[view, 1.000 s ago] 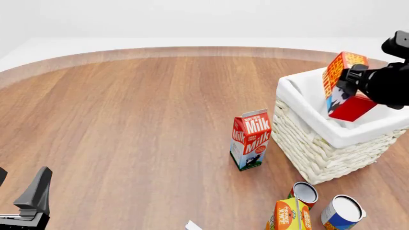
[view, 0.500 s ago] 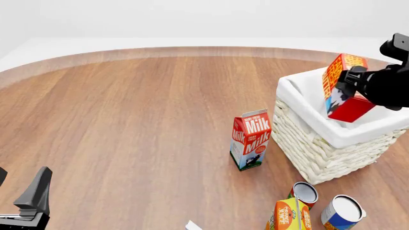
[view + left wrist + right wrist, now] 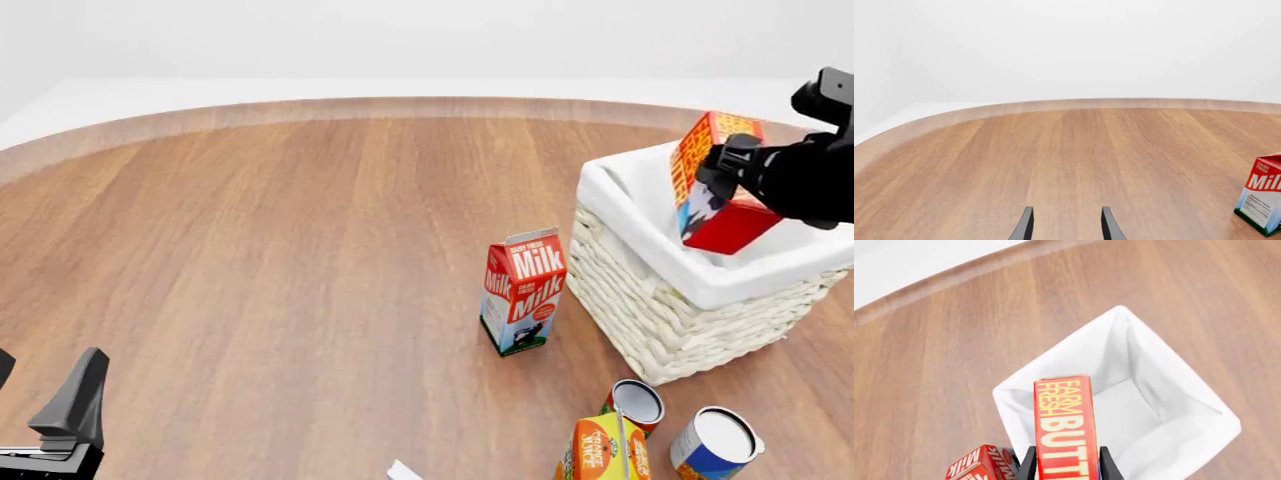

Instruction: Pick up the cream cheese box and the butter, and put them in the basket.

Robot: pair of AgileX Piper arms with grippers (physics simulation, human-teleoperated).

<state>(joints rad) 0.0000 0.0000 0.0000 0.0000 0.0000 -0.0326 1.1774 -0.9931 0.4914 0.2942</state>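
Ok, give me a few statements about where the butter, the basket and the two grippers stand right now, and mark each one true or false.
1. The right gripper holds the butter over the basket. True.
2. The butter lies flat on the basket floor. False: it is clamped between the fingers, tilted above the lining.
3. The left gripper holds the milk carton. False: its fingers are open and empty.
4. The milk carton stands upright on the table beside the basket. True.

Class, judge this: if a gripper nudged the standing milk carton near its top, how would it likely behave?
The milk carton stands tall on a narrow base, so it would probably tip rather than slide. Its flat sides suggest it wouldn't roll once down.
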